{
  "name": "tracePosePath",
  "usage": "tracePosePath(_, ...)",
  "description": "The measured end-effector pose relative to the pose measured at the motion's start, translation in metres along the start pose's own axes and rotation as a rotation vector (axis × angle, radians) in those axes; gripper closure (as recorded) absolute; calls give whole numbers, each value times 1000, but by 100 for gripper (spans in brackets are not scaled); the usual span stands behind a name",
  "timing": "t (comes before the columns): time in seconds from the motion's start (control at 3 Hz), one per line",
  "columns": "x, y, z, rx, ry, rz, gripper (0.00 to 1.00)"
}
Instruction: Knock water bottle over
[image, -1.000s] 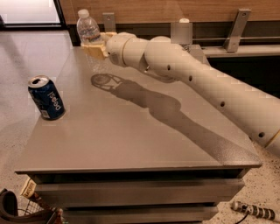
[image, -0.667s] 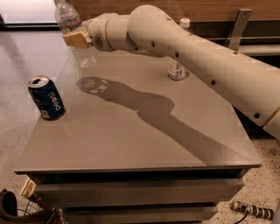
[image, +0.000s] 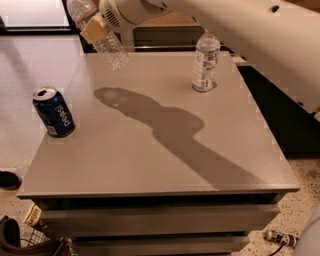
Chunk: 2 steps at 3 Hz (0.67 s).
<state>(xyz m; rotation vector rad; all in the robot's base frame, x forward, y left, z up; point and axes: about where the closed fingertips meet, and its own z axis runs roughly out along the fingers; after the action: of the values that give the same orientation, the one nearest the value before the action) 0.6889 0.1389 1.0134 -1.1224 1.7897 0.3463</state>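
Observation:
The water bottle (image: 111, 49) is a small clear ribbed plastic bottle. It hangs tilted in the air over the table's far left part, top end leaning left, bottom end lower right. My gripper (image: 95, 29) is at the top left of the camera view, its tan fingers (image: 91, 33) shut around the bottle's upper half. The bottle touches nothing else; its shadow falls on the table (image: 150, 165) below. The cap end is cut off by the top edge. My white arm (image: 250, 30) reaches in from the upper right.
A second bottle with a large white-blue label (image: 205, 62) stands upright at the table's far right. A blue soda can (image: 53, 111) stands upright near the left edge. Floor lies to the left, a dark gap to the right.
The gripper has risen with the water bottle in it, and the bottle has tipped further from upright. The labelled bottle behind the arm has come mostly into sight.

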Motion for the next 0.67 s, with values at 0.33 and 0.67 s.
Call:
tracePosePath(0.33, 16, -22, -24, 69, 116, 43, 100)
tracePosePath(0.67, 39, -39, -34, 138, 287, 57, 100)
